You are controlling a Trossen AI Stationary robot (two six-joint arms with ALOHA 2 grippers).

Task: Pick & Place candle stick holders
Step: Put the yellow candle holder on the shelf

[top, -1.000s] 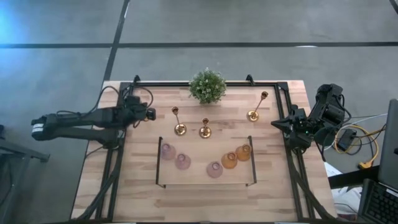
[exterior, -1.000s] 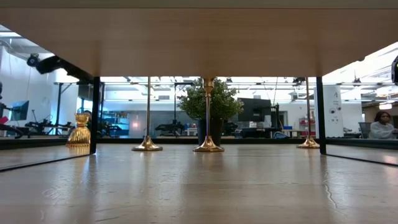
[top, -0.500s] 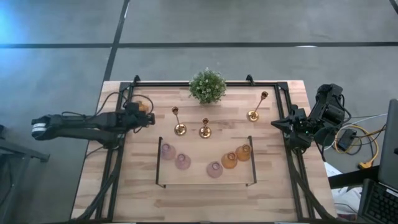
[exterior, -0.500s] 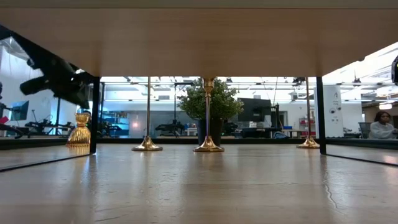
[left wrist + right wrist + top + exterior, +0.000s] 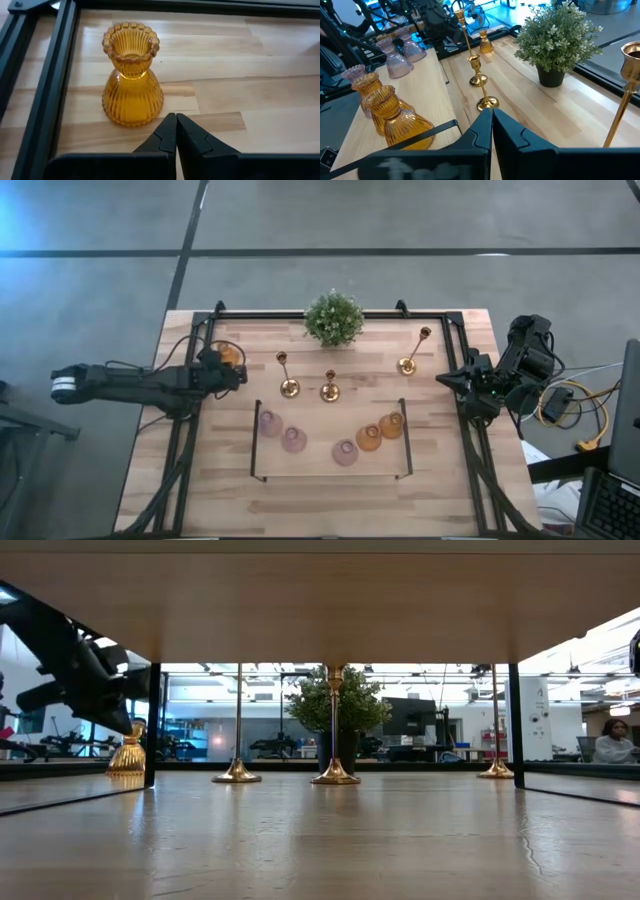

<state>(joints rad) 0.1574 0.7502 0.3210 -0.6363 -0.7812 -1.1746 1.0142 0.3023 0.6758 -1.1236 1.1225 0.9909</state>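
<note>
The left gripper (image 5: pixel 176 131) hangs low over the table's far-left corner, its two dark fingers pressed together with nothing between them. Just beyond the tips stands one amber cup (image 5: pixel 132 75), upright on the bare wood beside the black frame rail (image 5: pixel 47 85), close to the gripper but not touching it. From above, the same cup (image 5: pixel 229 353) sits apart from all the others.

It is ribbed glass, wide at the foot, pinched to a narrow waist, flaring again to a beaded rim. It looks light, hard, smooth and breakable. The waist seems the safest place to close on, since the flare above would stop it sliding out; the ribs may give a little bite, but a hard squeeze could chip it.

Farther out, three gold candlesticks (image 5: pixel 330 385) stand in the middle of the table in front of a small green plant (image 5: pixel 333 318). They are tall, thin and likely to tip; their stems look best for gripping. Nearer the front, five more cups, pink (image 5: pixel 270 422) and amber (image 5: pixel 369 438), stand on a wooden shelf.

The right gripper (image 5: pixel 491 117), also shut and empty, waits at the table's right edge.
</note>
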